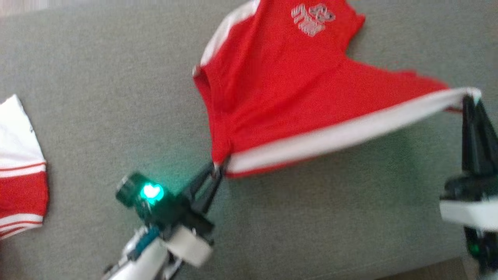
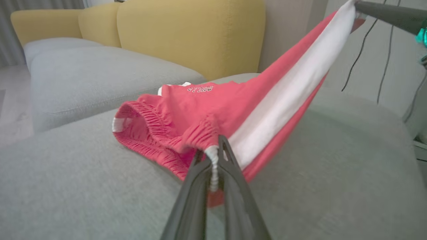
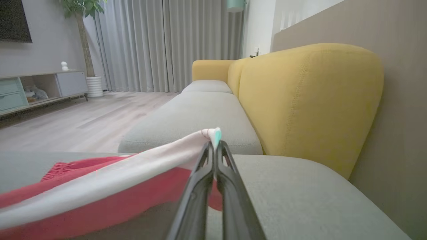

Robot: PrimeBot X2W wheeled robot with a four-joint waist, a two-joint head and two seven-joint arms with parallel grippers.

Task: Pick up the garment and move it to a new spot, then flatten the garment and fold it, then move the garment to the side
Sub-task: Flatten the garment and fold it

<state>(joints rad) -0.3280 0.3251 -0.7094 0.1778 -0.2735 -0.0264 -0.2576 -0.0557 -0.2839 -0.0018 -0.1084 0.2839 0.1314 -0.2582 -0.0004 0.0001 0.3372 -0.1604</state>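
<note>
The garment (image 1: 288, 93) is a pair of red shorts with a white side stripe and a pale logo, half lifted off the grey cushion (image 1: 101, 116). My left gripper (image 1: 218, 168) is shut on the elastic waistband corner (image 2: 212, 156). My right gripper (image 1: 469, 97) is shut on the far end of the white stripe (image 3: 210, 134). The stripe edge hangs taut between the two grippers, above the cushion. The rest of the garment (image 2: 186, 110) lies bunched on the seat, its waistband opening facing the left wrist view. In the left wrist view the right gripper (image 2: 358, 6) shows at the top right.
A second red and white garment (image 1: 19, 175) lies at the cushion's left edge. Yellow backrests (image 2: 186, 33) rise behind the seat, with more grey cushions (image 3: 200, 113) beyond. Cables (image 2: 383, 53) hang by the wall. The cushion's front edge (image 1: 428, 268) is near my right arm.
</note>
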